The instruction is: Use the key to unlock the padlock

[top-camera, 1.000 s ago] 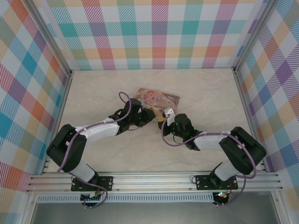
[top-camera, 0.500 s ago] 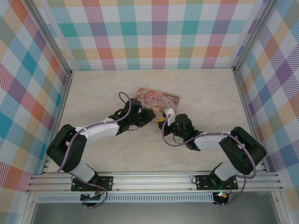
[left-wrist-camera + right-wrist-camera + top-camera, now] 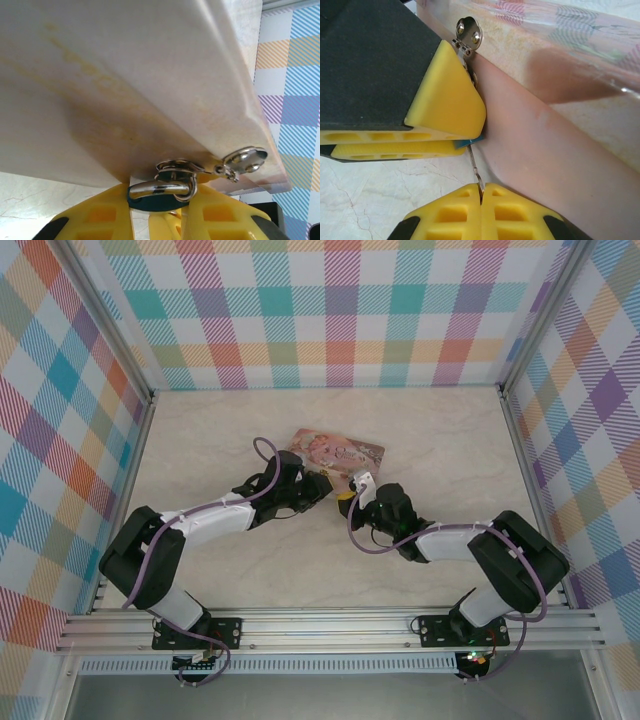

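Two pincers meet at the pink illustrated rectangular tin [image 3: 338, 450], one with the lock and one with the key.
The left pincer [image 3: 155, 212] is clamped on the tiny teal-blue padlock [image 3: 150, 203], whose thin silver shackle [image 3: 160, 188] arches just beyond its yellow fingertips [image 3: 100, 220], against the tin. The right pincer [image 3: 481, 192] is pinched narrow on the thin dark grey metal key [image 3: 475, 170], whose blade reaches from its tips up to the padlock's teal edge.
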